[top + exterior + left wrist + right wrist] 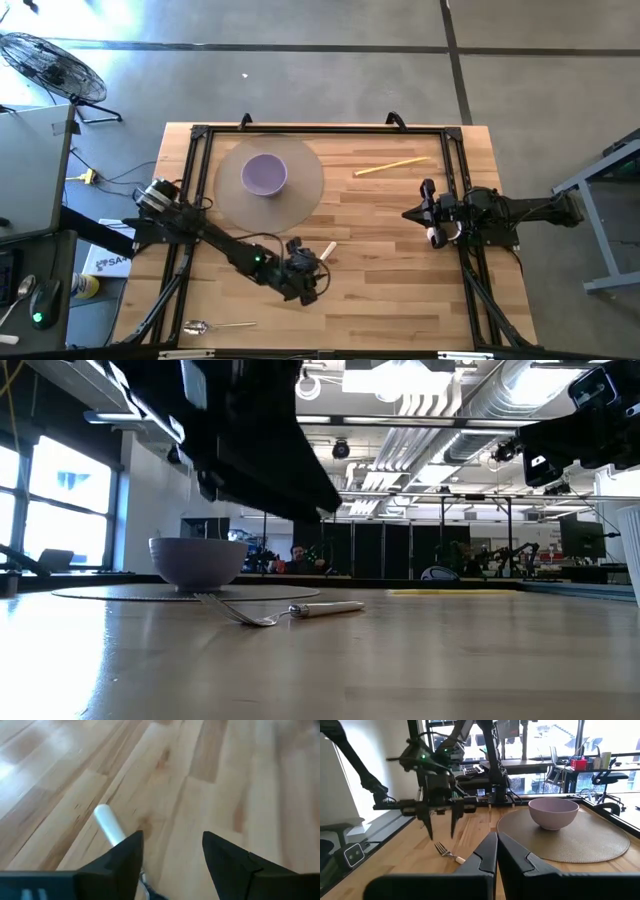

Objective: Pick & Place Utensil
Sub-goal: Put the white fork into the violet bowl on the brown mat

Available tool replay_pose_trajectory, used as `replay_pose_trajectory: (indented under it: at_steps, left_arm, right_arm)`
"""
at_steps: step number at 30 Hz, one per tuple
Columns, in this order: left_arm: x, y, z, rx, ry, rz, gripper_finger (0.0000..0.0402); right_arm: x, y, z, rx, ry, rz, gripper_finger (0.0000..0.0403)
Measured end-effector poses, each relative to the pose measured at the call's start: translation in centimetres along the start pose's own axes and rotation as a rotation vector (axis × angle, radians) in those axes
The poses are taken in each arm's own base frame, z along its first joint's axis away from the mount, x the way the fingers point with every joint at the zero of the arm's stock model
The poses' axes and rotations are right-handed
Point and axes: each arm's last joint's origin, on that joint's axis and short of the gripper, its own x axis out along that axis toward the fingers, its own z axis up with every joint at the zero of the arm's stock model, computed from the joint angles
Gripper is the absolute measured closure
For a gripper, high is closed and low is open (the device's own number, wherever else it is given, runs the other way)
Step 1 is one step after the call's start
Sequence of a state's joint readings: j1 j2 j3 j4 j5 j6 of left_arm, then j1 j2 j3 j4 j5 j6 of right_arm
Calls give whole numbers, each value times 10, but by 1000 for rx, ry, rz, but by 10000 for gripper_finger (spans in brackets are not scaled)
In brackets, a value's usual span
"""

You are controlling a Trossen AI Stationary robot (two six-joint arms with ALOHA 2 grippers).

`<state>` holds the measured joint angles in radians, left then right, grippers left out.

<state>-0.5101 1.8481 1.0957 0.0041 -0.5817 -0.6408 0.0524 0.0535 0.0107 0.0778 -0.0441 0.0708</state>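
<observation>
Fork flat on the wood table, in front of the round mat — left gripper just above it, fingers spread, nothing held.
Largest first: in the high view the left arm covers the tines, only the white handle shows; long axis runs diagonally, handle away from the purple bowl. Right gripper hangs at the right, fingers pressed together.

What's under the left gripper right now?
The fork lies flat on the table under the open left gripper, untouched. In the high view the gripper covers most of it; only the white handle shows.
</observation>
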Motion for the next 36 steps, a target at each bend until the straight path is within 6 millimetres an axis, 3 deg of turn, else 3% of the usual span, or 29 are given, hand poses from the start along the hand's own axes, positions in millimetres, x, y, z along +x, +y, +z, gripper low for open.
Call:
replay_pose_trajectory:
  at_steps: [7,14,18,25,36]
  left_arm:
    - [27,-1,0,-40,-8,71,142]
    - [50,31,-12,-155,179,165,150]
    - [59,36,-14,-172,182,179,164]
    - [59,31,-20,-156,163,204,203]
    - [54,34,-26,-144,215,255,330]
  right_arm:
    - [1,0,-1,1,15,-1,398]
    - [1,0,-4,2,46,-3,398]
    - [1,0,-4,2,49,-3,398]
    - [1,0,-6,3,63,-4,398]
    - [1,0,-6,3,62,-5,398]
